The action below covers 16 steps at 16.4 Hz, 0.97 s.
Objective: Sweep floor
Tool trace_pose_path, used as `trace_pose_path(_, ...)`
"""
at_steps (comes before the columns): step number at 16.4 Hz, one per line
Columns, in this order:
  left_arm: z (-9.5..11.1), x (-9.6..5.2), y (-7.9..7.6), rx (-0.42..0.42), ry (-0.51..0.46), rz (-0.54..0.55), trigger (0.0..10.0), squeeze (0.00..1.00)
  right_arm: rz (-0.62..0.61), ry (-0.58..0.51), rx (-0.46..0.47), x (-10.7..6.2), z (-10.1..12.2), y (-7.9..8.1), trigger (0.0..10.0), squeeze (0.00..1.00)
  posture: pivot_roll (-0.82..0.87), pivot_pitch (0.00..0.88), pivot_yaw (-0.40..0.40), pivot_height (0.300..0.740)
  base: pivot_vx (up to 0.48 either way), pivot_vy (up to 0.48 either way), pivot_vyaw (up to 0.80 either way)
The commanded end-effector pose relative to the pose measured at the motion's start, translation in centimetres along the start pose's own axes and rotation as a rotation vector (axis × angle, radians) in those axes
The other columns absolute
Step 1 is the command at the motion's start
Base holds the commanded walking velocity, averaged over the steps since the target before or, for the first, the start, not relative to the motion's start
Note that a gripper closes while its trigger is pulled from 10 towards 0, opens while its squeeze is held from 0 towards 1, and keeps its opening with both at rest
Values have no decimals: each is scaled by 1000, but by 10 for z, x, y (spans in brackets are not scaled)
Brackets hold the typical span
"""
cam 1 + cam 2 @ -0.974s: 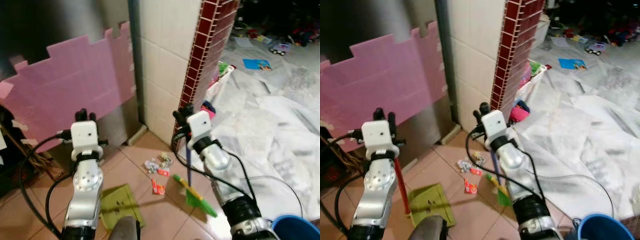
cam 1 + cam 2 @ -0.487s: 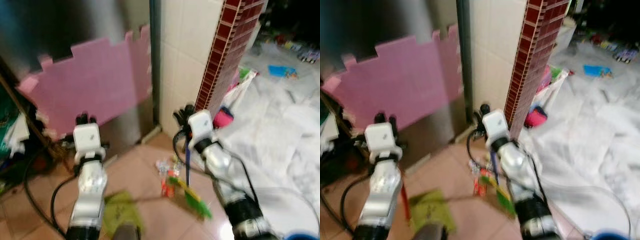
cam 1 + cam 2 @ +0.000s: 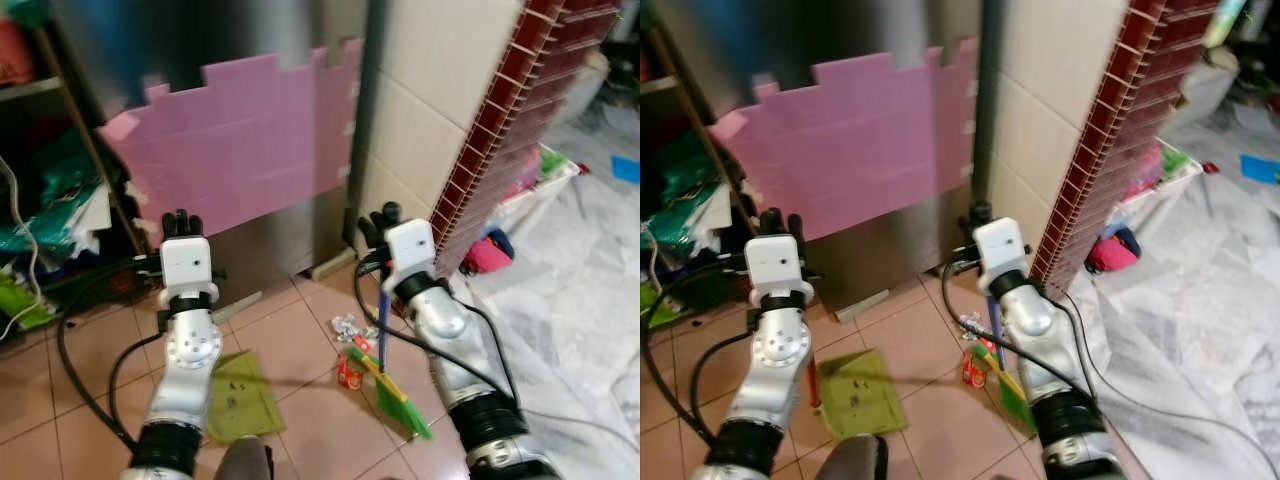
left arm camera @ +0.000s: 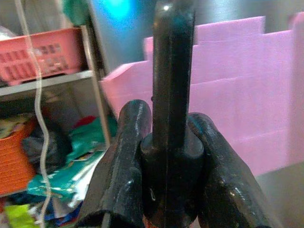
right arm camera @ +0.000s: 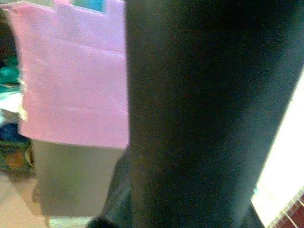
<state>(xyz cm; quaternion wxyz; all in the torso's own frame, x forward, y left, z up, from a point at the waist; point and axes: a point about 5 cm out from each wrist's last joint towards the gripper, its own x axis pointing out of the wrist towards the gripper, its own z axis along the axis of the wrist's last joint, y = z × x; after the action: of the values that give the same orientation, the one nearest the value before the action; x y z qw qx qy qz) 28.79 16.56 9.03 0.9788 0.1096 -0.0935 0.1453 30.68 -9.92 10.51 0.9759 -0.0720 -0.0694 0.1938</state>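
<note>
My left gripper (image 3: pixel 182 221) is shut on the black top of the dustpan handle (image 4: pixel 173 95). Its red pole (image 3: pixel 812 386) runs down to the green dustpan (image 3: pixel 240 397), which lies flat on the terracotta tiles. My right gripper (image 3: pixel 378 217) is shut on the broom's blue handle (image 3: pixel 382 328). The broom's green bristles (image 3: pixel 402 408) rest on the floor to the right of the dustpan. Crumpled silver wrappers (image 3: pixel 349 324) and a red packet (image 3: pixel 348 376) lie between broom and dustpan. In the right wrist view, the dark handle (image 5: pixel 199 114) blocks most of the scene.
A pink foam mat (image 3: pixel 245 140) is taped to a steel cabinet ahead. A red-tiled pillar (image 3: pixel 500 150) stands to the right, with white sheeting (image 3: pixel 580 300) and toys on the floor beyond it. Cluttered shelves (image 3: pixel 50 200) and black cables (image 3: pixel 75 340) are on the left.
The camera has swung left, so the wall and pillar sit further right in view and the shelves have appeared. Both grippers still hold their handles; broom and dustpan stay beside the litter.
</note>
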Motion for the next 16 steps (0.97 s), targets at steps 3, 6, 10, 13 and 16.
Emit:
trace_pose_path(3,17,13,-23,-16,-118,-68,10000,0,-86,-54,14,4,12,-12,10000,0,29,0,-25,740,0,0,0)
trace_pose_path(6,18,13,-62,-135,-93,-215,10000,0,-236,-28,-21,3,12,-35,10000,0,11,0,-20,740,0,0,0)
trace_pose_path(10,-5,-5,-83,-189,63,-273,10000,0,-378,46,-16,-1,3,-56,10000,0,-10,0,-16,740,0,0,0)
trace_pose_path(13,-29,-17,-78,-214,191,-257,10000,0,-399,101,9,0,-5,-55,10000,0,-8,0,-17,740,0,0,0)
trace_pose_path(16,-30,-15,-80,-222,214,-283,10000,0,-270,214,187,4,-21,-32,10000,0,-4,0,-17,740,0,0,0)
